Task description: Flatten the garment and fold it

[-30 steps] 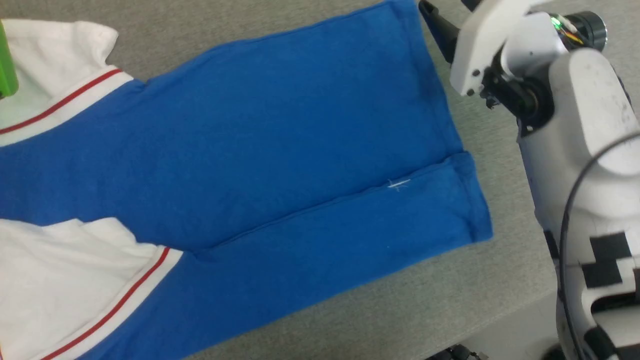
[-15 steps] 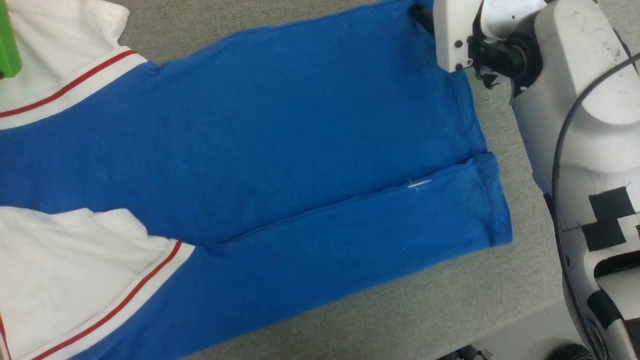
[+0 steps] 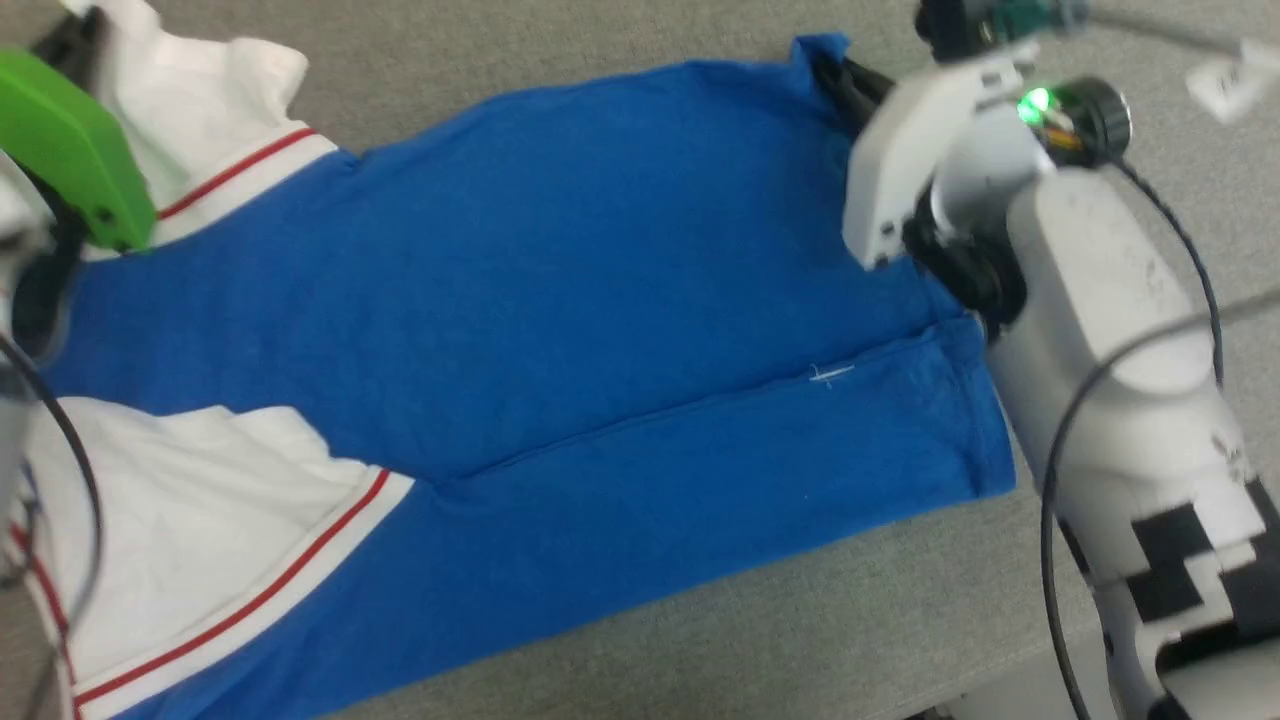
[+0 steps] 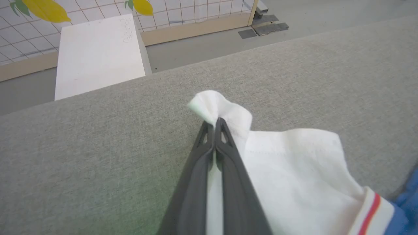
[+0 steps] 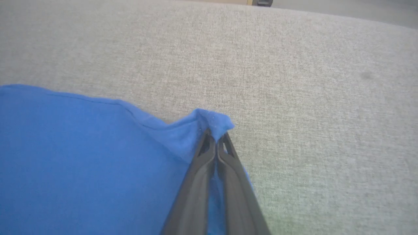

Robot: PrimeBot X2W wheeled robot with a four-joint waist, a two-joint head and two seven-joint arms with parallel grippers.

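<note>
While left gripper [image 4: 215, 122] pinches the white sleeve [image 4: 287, 163], right gripper [image 5: 216, 135] the hem corner [image 5: 212, 120]: T-shirt [image 3: 560, 260] looks limp, light; corners seem best holds.

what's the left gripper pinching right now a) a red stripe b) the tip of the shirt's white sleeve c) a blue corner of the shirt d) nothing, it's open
b: the left wrist view shows the left gripper shut on a bunched tip of the white sleeve of the shirt; the blue corner is in the right gripper.
</note>
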